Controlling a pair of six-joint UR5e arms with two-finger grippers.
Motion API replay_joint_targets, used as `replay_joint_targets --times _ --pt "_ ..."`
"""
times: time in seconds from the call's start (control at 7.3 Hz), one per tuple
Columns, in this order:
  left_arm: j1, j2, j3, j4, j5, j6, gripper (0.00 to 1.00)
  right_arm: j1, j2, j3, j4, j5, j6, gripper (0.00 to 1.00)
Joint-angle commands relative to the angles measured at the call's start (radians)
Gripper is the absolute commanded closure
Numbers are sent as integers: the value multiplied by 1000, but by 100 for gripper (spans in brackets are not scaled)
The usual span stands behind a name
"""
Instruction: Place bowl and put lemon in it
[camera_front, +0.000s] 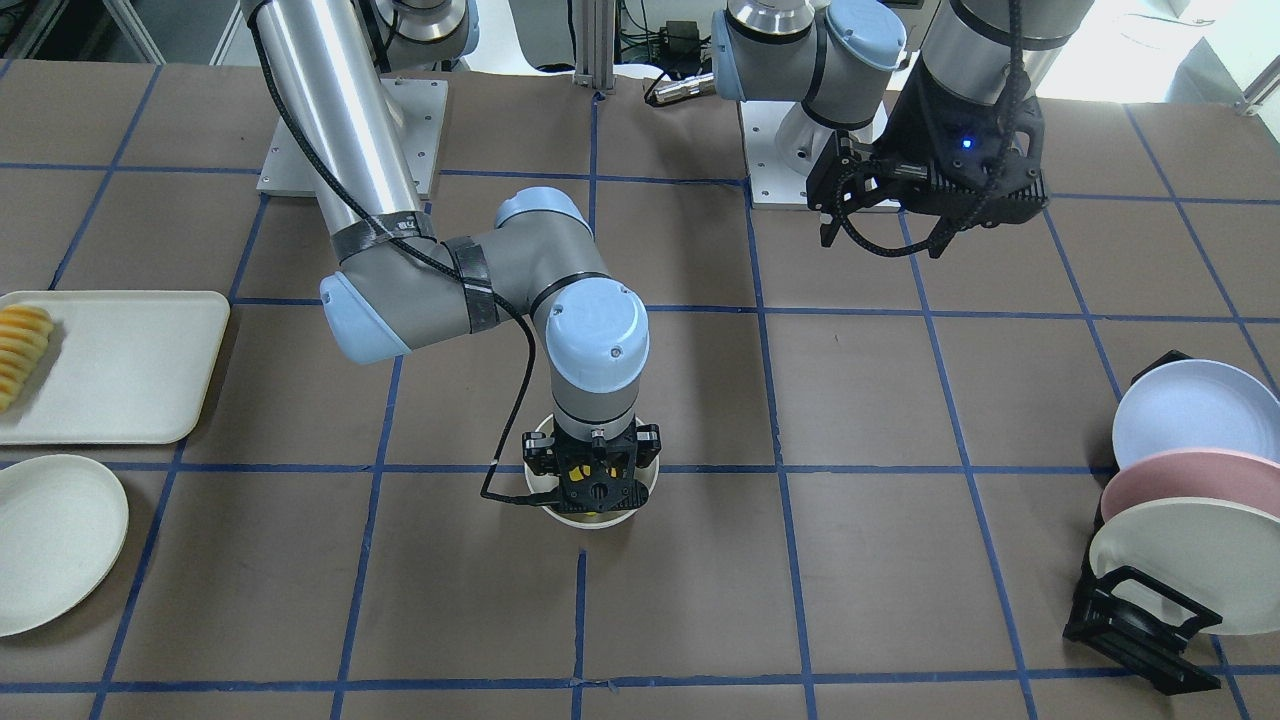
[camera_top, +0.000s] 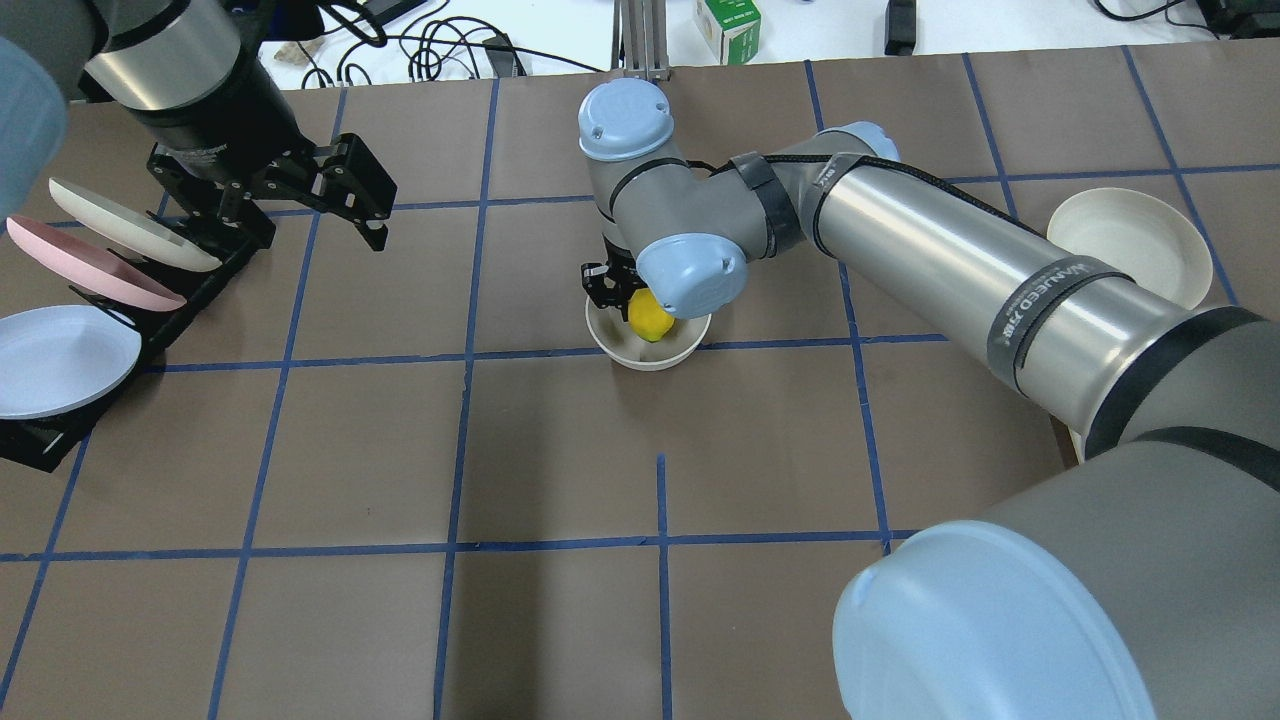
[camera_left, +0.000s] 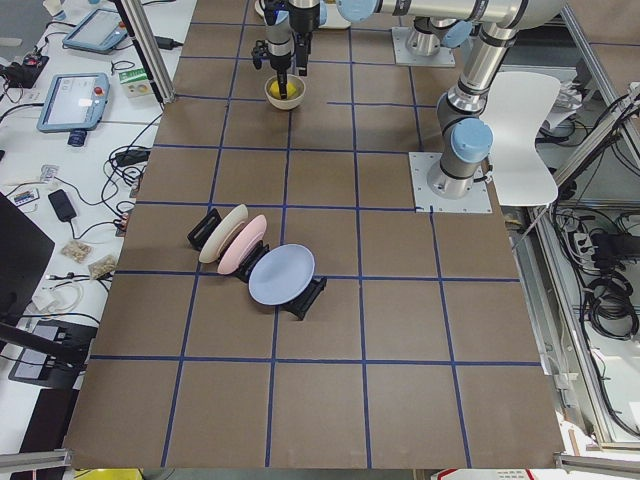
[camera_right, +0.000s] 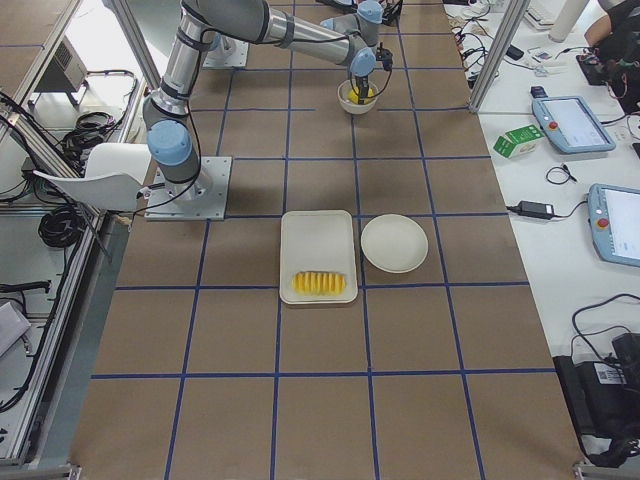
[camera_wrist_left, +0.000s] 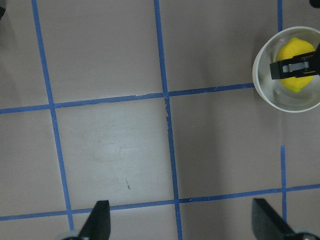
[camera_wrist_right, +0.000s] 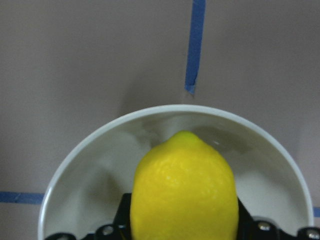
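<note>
Right wrist-mounted view tells it best: the bright yellow oval lemon (camera_wrist_right: 184, 192) is low inside the small, deep, glossy off-white bowl (camera_wrist_right: 170, 111), and the right gripper (camera_front: 592, 492), straight above the bowl and reaching into it, has its jaws opening around the lemon's flanks. So the bowl's placed and we're at the release, I'd say; next up, those jaws need to finish parting, then a clean lift straight up past the bowl's rim without nudging it. The left gripper (camera_wrist_left: 182, 225) hangs well off to the bowl's side, wide open, holding nothing.
</note>
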Motion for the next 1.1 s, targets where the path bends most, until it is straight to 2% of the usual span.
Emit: replay_joint_targets --times 0.0,0.27,0.68,0.96 --pt "8 -4 10 -2 1 2 0 -3 -15 -9 3 1 2 0" --pt "9 -6 8 -2 -1 3 0 -14 -120 -19 26 -2 0 0" --pt "9 -1 5 -2 -1 8 0 -18 -390 -24 246 6 5 0" --pt "9 -1 7 -2 -1 8 0 -21 -457 -22 339 5 7 0"
